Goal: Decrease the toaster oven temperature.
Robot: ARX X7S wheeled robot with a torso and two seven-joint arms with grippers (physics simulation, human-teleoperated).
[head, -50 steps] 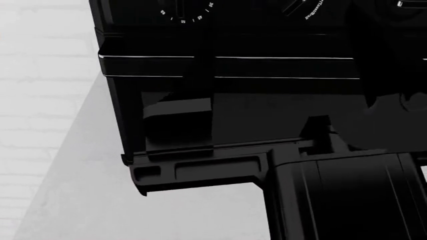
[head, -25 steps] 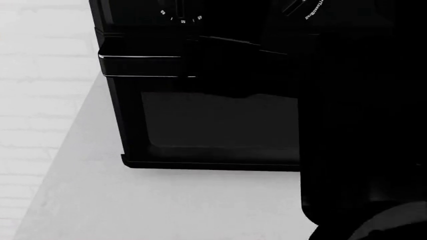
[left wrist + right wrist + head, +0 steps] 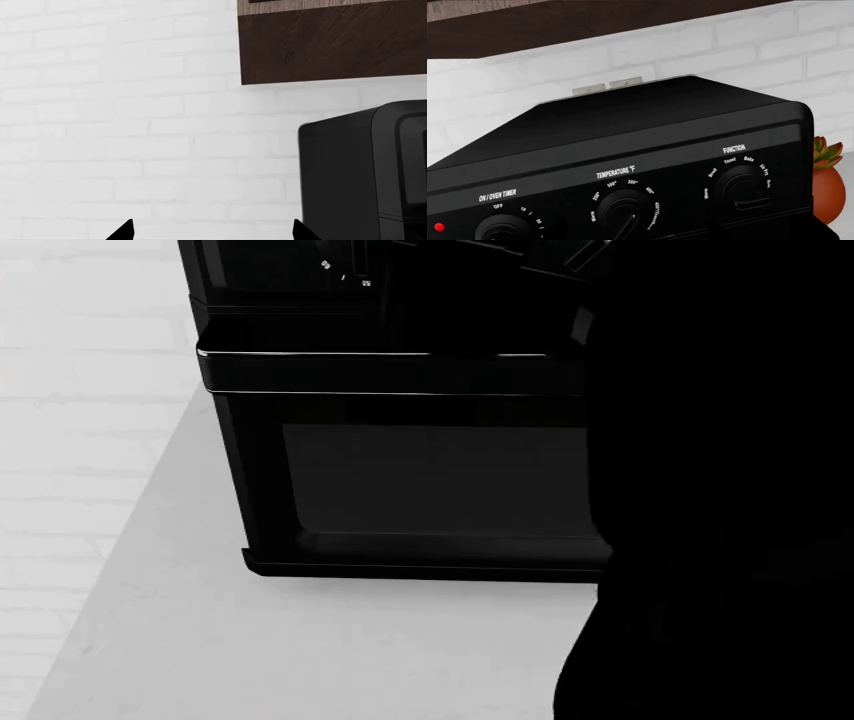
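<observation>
The toaster oven is a glossy black box with a dark glass door and a wide bar handle with a thin silver edge. In the right wrist view its control panel fills the lower half, close up. It carries the timer knob, the temperature knob and the function knob. My right arm is a black mass over the oven's right side, reaching up to the knob row. Its fingers do not stand out from the black panel. My left gripper is open and empty, facing the brick wall beside the oven.
An orange-red round pot with a succulent stands right of the oven. A dark wood cabinet hangs above it on the white brick wall. The grey counter lies in front of the oven.
My right arm has risen from in front of the door to the knob row. It now covers the whole right side of the head view. More of the handle's silver edge shows.
</observation>
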